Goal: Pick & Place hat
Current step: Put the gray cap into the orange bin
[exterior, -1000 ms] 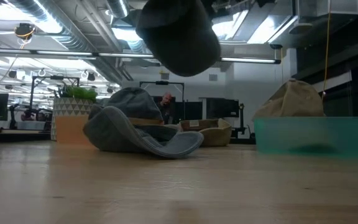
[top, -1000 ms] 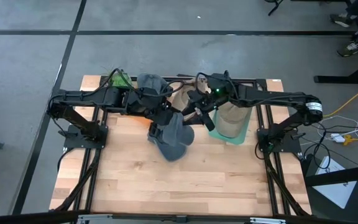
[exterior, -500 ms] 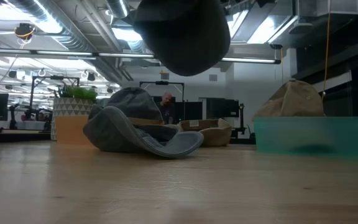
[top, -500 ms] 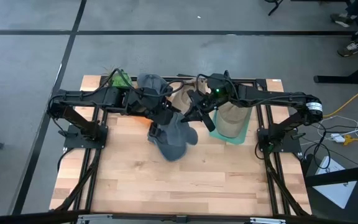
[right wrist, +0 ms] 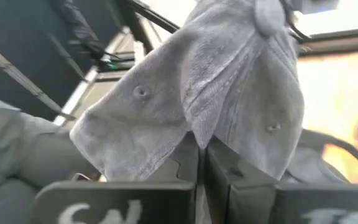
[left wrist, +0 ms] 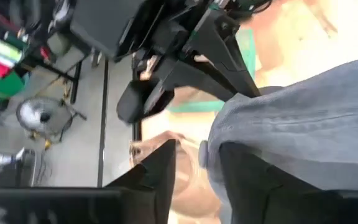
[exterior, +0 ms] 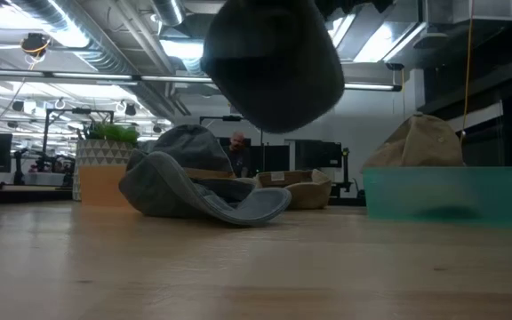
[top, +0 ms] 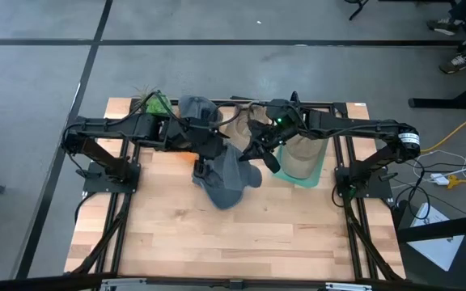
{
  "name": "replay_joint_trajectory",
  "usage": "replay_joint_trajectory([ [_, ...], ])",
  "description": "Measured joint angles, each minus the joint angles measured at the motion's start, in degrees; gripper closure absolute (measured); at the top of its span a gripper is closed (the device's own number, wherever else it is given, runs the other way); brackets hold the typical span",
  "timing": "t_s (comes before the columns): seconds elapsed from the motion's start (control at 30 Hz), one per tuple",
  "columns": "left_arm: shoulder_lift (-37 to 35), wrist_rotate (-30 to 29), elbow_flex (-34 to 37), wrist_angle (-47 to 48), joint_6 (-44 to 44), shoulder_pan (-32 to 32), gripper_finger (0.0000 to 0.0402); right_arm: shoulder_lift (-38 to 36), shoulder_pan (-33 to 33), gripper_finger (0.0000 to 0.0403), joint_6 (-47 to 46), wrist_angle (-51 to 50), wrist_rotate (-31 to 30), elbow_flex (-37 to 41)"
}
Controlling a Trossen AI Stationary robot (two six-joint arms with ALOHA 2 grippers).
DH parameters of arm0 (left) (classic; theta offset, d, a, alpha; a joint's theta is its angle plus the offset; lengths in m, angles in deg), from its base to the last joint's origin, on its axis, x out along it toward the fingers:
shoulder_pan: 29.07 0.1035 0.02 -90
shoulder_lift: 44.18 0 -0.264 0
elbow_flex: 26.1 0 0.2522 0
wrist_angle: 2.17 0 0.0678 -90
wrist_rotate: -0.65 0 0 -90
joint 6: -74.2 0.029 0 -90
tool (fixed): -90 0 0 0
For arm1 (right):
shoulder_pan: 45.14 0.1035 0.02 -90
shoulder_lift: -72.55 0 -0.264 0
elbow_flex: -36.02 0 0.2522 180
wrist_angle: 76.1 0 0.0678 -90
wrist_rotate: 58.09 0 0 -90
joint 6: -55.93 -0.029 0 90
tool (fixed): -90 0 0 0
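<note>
A grey hat [top: 229, 178] hangs in the air above the table's middle and shows at the top of the low view [exterior: 274, 62]. My right gripper [top: 251, 153] is shut on it. My left gripper [top: 207, 162] stands at the hat's left side, fingers apart, open [left wrist: 196, 149]. A second grey hat [exterior: 194, 182] lies on its brim at the table's far edge. Beside it lies a tan hat [exterior: 296, 188]. My left gripper has its fingers apart. The hat's cloth [left wrist: 247, 134] lies over one finger [left wrist: 260, 180] and its edge shows in the gap; the other finger [left wrist: 157, 174] stands free of it. My right gripper pinches a gathered fold of the hat's cloth [right wrist: 197, 127] between its two shut fingers, coming from the table's right. The cloth spreads out beyond the fingers, and the hat is lifted clear of the table.
A teal bin [top: 314, 174] with another tan hat [exterior: 416, 142] in it stands at the right. A boxed green plant [exterior: 100, 135] stands at the far left corner. The near half of the wooden table [top: 241, 234] is bare.
My right gripper has come in from the right and taken hold of the hanging hat's right side. The hat has shifted a little toward the table's right edge and stays lifted clear.
</note>
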State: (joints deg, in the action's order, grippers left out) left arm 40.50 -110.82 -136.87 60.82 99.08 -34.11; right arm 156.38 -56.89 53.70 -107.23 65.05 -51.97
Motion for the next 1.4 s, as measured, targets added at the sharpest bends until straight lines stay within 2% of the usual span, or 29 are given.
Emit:
replay_joint_trajectory([
  [0.07, -0.4, -1.7, 0.0, 1.2, -2.3, -0.2, 0.0267, 0.0, 0.0, 0.0396, -0.2, -1.5, -3.9, 0.0],
  [0.23, -1.1, -8.0, 0.0, 2.8, -14.6, -0.3, 0.0242, 0.0, -0.1, 0.0391, -1.9, -4.2, -20.0, 0.0],
  [0.37, -1.8, -13.2, 0.0, 2.8, -29.4, 1.7, 0.0236, 0.0, -0.1, 0.0391, -2.4, -5.3, -31.1, 0.0],
  [0.43, -1.8, -12.3, 0.0, 2.8, -39.8, 3.5, 0.0235, 0.0, 0.4, 0.0391, -0.3, -5.2, -35.0, 0.0],
  [0.53, -2.0, -4.1, 0.0, 2.3, -54.7, 7.3, 0.0235, 0.0, 2.0, 0.0391, 4.7, -5.1, -40.7, 0.0],
  [0.63, -1.9, 6.5, 0.0, 2.4, -64.8, 11.5, 0.0235, 0.0, 3.6, 0.0391, 9.9, -4.6, -46.2, 0.0],
  [0.77, -1.1, 18.8, 0.0, 1.7, -71.1, 16.2, 0.0235, 0.0, 5.5, 0.0391, 15.6, -3.9, -50.9, 0.0],
  [0.9, -0.1, 26.8, 0.0, 0.8, -75.1, 19.8, 0.0235, 0.0, 6.5, 0.0391, 18.7, -2.8, -52.7, 0.0],
  [1.07, 1.1, 33.3, 0.0, -1.9, -79.9, 23.3, 0.0235, 0.0, 6.6, 0.0391, 19.2, -2.6, -53.1, 0.0],
  [1.4, 5.9, 40.2, 0.0, -1.8, -83.6, 27.6, 0.0235, 0.0, 6.6, 0.0390, 21.2, -2.6, -52.6, 0.0],
])
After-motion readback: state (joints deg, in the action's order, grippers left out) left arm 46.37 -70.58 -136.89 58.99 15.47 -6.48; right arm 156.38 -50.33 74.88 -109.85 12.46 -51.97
